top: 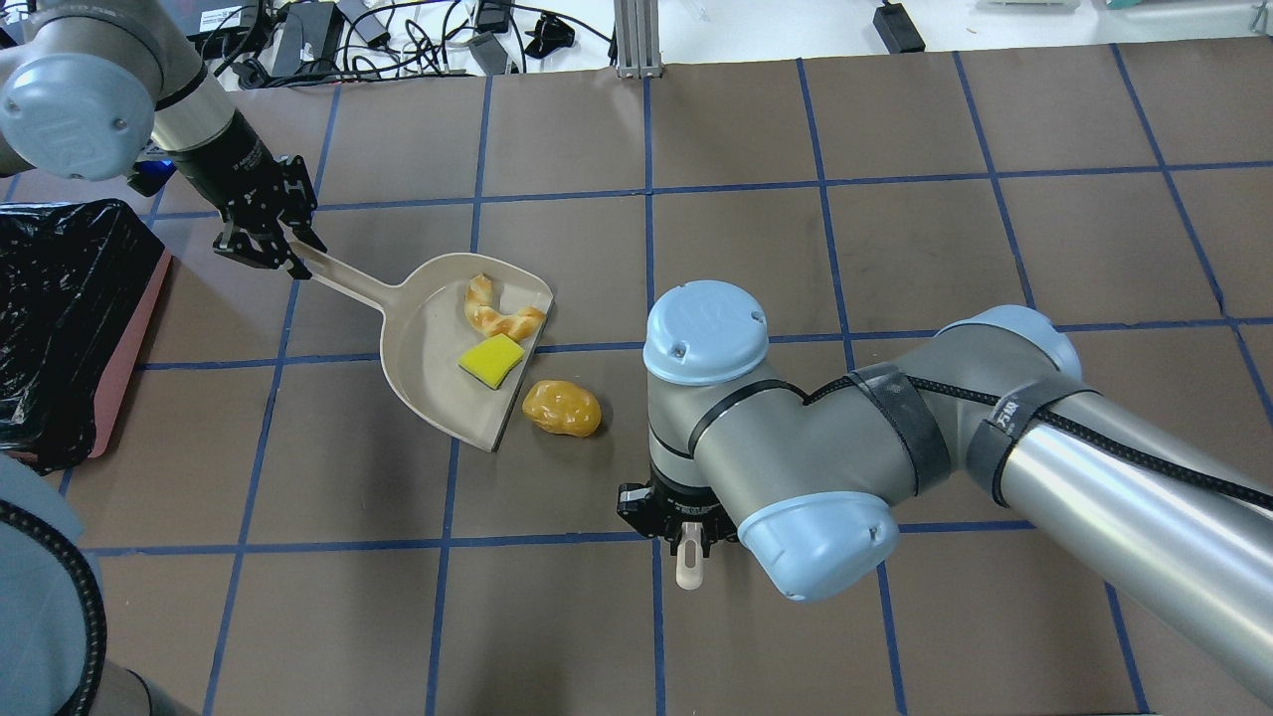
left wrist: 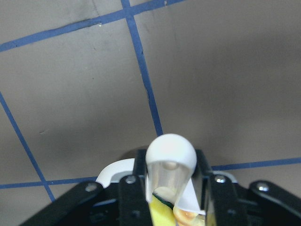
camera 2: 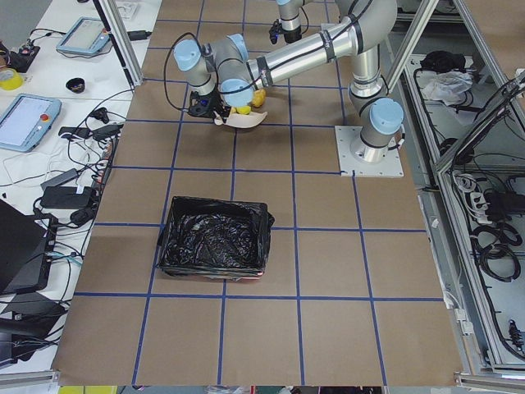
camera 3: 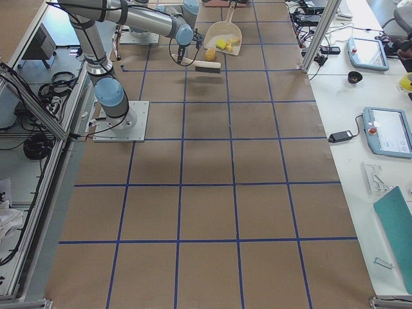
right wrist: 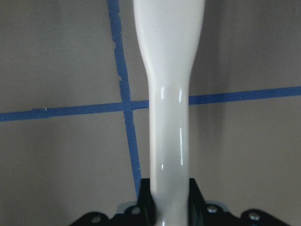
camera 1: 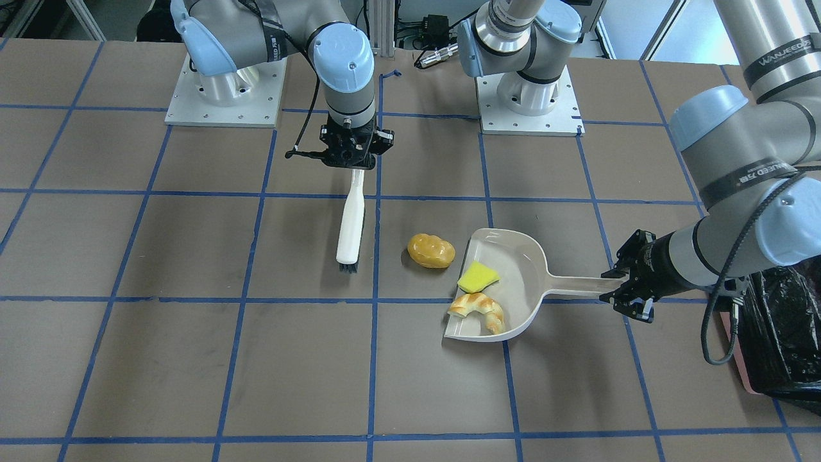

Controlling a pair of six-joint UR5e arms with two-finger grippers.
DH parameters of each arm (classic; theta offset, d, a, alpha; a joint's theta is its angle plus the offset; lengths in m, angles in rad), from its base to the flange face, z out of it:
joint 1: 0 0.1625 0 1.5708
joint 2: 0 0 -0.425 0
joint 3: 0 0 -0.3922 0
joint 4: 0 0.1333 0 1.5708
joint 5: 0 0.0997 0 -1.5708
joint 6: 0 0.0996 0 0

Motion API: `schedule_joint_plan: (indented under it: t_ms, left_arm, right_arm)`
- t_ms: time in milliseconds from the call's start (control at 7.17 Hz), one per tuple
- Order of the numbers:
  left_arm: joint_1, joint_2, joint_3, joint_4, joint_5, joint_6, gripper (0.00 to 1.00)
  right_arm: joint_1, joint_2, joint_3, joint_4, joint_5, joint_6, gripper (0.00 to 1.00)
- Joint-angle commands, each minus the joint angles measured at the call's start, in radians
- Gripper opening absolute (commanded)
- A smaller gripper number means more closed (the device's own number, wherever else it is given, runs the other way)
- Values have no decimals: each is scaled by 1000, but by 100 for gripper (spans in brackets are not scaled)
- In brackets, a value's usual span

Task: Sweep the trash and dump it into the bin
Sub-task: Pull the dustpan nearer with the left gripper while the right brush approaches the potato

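My left gripper [camera 1: 617,287] is shut on the handle of the beige dustpan [camera 1: 516,256], which lies low on the table. The yellow sponge piece [camera 1: 478,276] and the tan croissant [camera 1: 478,308] lie inside the pan near its mouth. The golden-brown roll [camera 1: 431,250] sits on the table just outside the pan's mouth. My right gripper [camera 1: 355,168] is shut on the white handle of a brush [camera 1: 351,224], whose dark bristles point down a short way from the roll. The pink bin with its black bag [top: 60,318] stands beyond the left gripper, apart from the pan.
The brown table is marked with a blue tape grid [camera 1: 375,298]. The two arm bases [camera 1: 224,90] stand at the robot's edge. Cables and power units [top: 378,30] lie off the far table edge. The right arm's elbow [top: 786,438] hangs over the table's middle.
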Motion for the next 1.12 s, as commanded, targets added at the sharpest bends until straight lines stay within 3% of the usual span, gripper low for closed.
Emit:
schedule_joint_plan:
  t_ms: [0,418,976]
  left_arm:
    - [33,44,-40,-1,1,53,0]
    - [93,87,-141,43,-6,128,0]
    - [188,86,-241,161,-114,137,0]
  right_arm:
    - [23,18,-1,-40,0,45,0]
    - [65,64,-2,-100,2,94,0]
    - [103,113,-16,-168,22,136,0]
